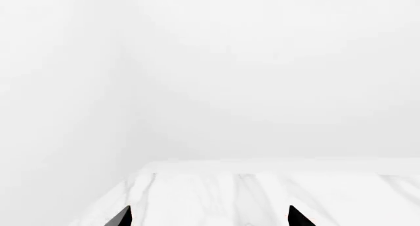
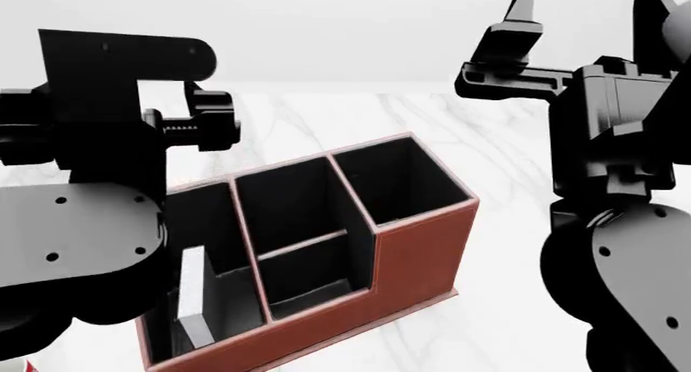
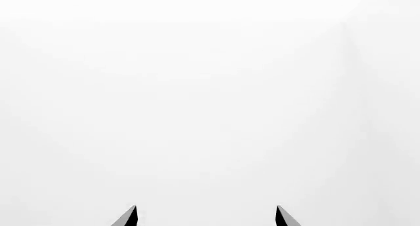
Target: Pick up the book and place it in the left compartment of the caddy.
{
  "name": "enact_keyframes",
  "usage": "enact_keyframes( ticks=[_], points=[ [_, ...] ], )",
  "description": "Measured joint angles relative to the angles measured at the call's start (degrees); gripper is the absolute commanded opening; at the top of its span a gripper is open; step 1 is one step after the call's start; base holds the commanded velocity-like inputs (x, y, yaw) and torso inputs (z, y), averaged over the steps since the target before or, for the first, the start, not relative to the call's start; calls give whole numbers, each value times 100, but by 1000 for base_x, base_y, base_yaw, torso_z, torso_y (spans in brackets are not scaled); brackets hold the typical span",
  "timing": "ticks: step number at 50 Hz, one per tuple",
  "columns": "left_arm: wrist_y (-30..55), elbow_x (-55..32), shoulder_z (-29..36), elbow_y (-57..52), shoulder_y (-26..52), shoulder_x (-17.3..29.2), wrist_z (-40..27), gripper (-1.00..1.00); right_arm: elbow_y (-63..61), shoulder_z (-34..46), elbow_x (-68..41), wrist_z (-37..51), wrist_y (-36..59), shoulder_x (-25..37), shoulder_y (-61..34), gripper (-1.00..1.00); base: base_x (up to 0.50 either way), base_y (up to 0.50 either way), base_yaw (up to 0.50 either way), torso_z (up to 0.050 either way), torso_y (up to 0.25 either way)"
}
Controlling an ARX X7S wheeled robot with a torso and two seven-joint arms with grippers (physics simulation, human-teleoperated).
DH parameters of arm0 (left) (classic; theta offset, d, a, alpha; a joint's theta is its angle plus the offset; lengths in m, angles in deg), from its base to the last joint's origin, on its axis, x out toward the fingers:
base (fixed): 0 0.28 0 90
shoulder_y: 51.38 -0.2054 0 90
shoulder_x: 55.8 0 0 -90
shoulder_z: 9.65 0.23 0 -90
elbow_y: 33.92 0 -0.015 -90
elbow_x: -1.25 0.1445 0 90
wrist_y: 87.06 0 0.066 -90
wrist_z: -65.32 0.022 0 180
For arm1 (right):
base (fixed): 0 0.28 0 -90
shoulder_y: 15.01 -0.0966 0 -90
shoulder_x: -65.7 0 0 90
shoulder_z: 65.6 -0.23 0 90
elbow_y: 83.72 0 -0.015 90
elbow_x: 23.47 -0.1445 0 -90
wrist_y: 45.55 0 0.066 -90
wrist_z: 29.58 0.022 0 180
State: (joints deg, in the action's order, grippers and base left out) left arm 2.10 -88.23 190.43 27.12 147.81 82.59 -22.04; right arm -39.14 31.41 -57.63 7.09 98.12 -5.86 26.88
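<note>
The reddish-brown caddy [image 2: 416,255] stands on the white marble table in the middle of the head view. The book [image 2: 192,299] stands on edge inside the caddy's left compartment [image 2: 205,218], with its pale page edges showing and its black cover blending into the black lining. My left gripper [image 1: 210,217] is open and empty, with marble under its tips and facing the wall; my left arm hides its fingers in the head view. My right gripper [image 2: 591,8] is raised high at the right of the caddy, open and empty, and it also shows in the right wrist view [image 3: 204,216].
The marble table [image 2: 507,154] runs back to a white wall, and its far edge [image 1: 276,167] shows in the left wrist view. My left arm [image 2: 76,251] covers the caddy's left end. A sliver of red [image 2: 11,364] shows at the bottom left corner.
</note>
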Motion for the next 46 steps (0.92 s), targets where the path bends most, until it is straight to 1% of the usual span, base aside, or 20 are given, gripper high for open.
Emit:
enact_keyframes(
  ticks=[4, 7, 21, 28, 35, 46],
  points=[
    [141, 211, -60, 9, 0, -10, -84, 100, -49, 96, 42, -12, -54, 2, -79, 100, 0, 0, 0, 0, 0],
    [338, 373, -248, 10, -82, 3, -130, 100, -76, 158, 72, -22, -98, 7, -120, 100, 0, 0, 0, 0, 0],
    [1741, 1073, -1856, -47, -981, -11, -224, 100, -152, 346, 176, -61, -291, 49, -167, 100, 0, 0, 0, 0, 0],
    [2244, 1333, -2465, -90, -1349, -51, -229, 100, -175, 417, 241, -85, -416, 84, -122, 100, 0, 0, 0, 0, 0],
    [2610, 1673, -2815, -176, -1567, -94, -207, 100, -213, 542, 413, -117, -655, 146, -32, 100, 0, 0, 0, 0, 0],
    [3033, 2176, -3112, -325, -1727, -158, -187, 100, -319, 658, 551, -133, -858, 202, -19, 100, 0, 0, 0, 0, 0]
  ],
)
